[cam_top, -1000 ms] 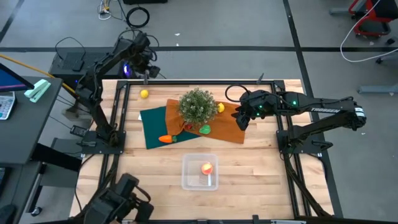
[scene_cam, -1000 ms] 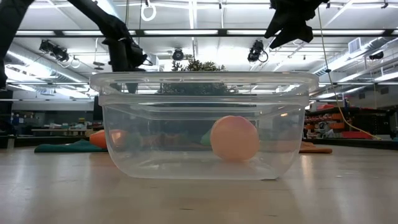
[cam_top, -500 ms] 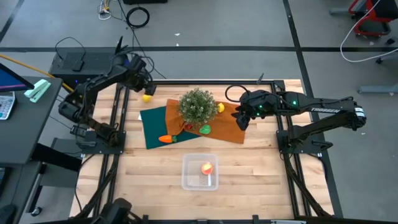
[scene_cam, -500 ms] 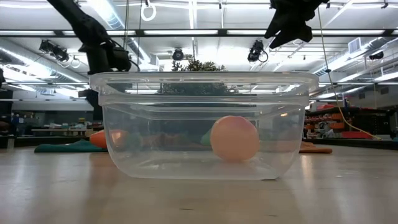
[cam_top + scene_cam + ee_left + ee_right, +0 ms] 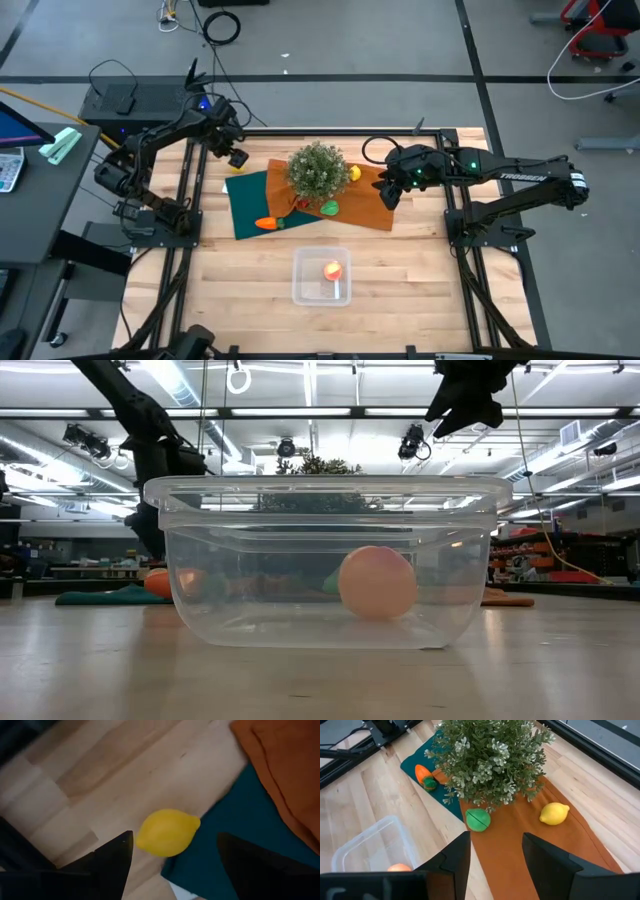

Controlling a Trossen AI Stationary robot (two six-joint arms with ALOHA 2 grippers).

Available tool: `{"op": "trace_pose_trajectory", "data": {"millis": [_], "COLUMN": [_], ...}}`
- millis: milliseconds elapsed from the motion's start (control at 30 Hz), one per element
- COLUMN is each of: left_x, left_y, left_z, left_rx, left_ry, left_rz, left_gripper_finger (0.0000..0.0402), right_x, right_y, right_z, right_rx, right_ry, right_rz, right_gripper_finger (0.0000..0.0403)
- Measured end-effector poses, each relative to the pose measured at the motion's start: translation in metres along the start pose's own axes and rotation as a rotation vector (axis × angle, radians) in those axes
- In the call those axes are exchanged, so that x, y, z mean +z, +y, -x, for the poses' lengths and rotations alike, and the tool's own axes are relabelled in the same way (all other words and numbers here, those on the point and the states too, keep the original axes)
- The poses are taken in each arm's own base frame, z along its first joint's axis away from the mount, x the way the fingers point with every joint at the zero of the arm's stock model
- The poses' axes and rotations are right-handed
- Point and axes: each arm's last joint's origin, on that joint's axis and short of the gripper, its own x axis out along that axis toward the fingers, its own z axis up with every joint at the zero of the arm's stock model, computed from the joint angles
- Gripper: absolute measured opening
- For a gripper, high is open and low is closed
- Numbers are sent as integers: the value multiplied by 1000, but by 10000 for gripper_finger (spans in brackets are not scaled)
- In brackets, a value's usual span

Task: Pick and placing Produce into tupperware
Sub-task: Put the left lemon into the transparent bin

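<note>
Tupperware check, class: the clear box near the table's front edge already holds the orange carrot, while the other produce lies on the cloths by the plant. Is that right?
Not quite. The tupperware holds the peach-coloured fruit, not the carrot. The high view shows the orange carrot lying on the teal cloth beside the plant; the low view shows the round peach fruit inside the box. The rest stands, except that one lemon lies on the bare wood.

The table (image 5: 400,290) was pale wood; the box (image 5: 320,560) clear glossy plastic; the cloths (image 5: 515,855) matt fabric
</note>
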Motion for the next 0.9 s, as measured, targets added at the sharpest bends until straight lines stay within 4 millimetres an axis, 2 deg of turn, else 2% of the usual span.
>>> {"op": "trace_pose_trajectory", "data": {"millis": [167,267,367,600,833,900], "left_x": [-2,-2,-4,-12,-13,-9], "left_y": [-3,-9,-13,-15,-14,-16], "left_z": [0,-1,-1,-1,0,-1], "left_rx": [-5,-9,-2,57,128,119], "left_ry": [29,33,56,144,139,103], "left_rz": [63,-26,-40,175,276,243], "left_gripper_finger": [291,291,291,291,291,291], "right_x": [0,0,0,0,0,0], "right_y": [0,0,0,0,0,0], "right_z": [0,0,0,0,0,0], "right_rx": [0,0,0,0,0,0], "right_ry": [0,0,0,0,0,0], "right_rz": [-9,-22,-23,-33,-30,-25], "right_gripper_finger": [146,146,146,146,146,146]}}
